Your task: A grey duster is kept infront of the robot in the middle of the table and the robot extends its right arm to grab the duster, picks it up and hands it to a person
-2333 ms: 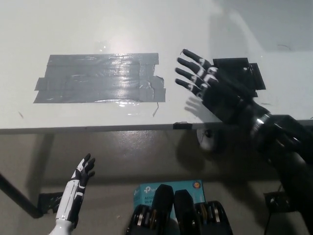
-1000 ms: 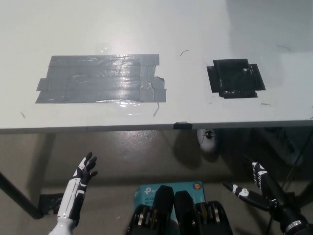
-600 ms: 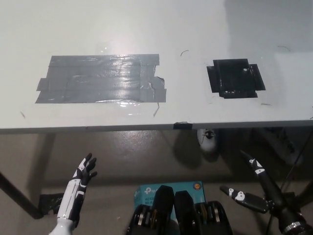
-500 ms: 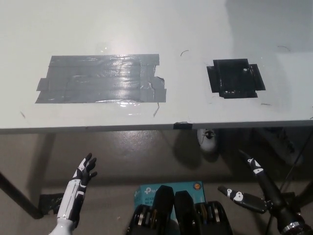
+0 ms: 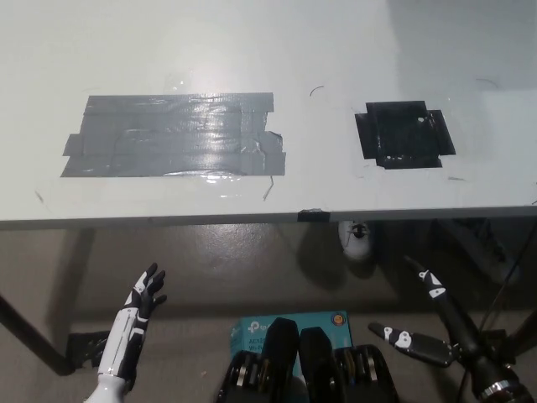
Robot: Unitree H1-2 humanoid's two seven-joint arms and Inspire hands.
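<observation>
Below table edge [image 5: 168,220], open right robot hand [image 5: 436,327]

Table [image 5: 252,42]: plain white top with a darker edge along the near side. Tape patch [image 5: 172,134]: glossy grey, overlapping strips with pale glare, toward the left edge. Square patch [image 5: 404,134]: black, with one small white speck, toward the right edge. Left hand [image 5: 144,292]: white with black fingers. Right hand [image 5: 432,323]: black with white marks on the fingers. Box [image 5: 289,323]: teal, with an orange dot. Floor [image 5: 235,269]: dull grey-brown.
</observation>
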